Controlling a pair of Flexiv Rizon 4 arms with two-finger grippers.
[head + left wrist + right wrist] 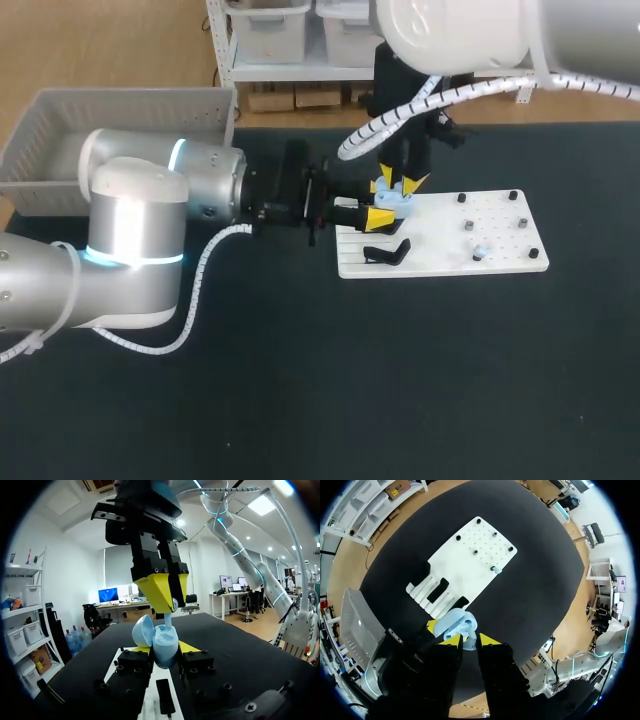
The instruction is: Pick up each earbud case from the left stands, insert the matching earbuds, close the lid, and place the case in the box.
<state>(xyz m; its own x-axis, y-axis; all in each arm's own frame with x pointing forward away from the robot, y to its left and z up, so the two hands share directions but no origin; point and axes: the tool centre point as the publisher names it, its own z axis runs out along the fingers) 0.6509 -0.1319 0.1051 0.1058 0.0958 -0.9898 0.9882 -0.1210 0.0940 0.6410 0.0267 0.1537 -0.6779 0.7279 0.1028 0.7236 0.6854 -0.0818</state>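
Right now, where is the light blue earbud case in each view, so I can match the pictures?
Head view: earbud case at the white board's left end.
Left wrist view: held between the left gripper's fingers, lid open, right gripper directly above it with an earbud.
Right wrist view: just ahead of the right gripper, at the board's slotted end.
Shared landmark: the white board.
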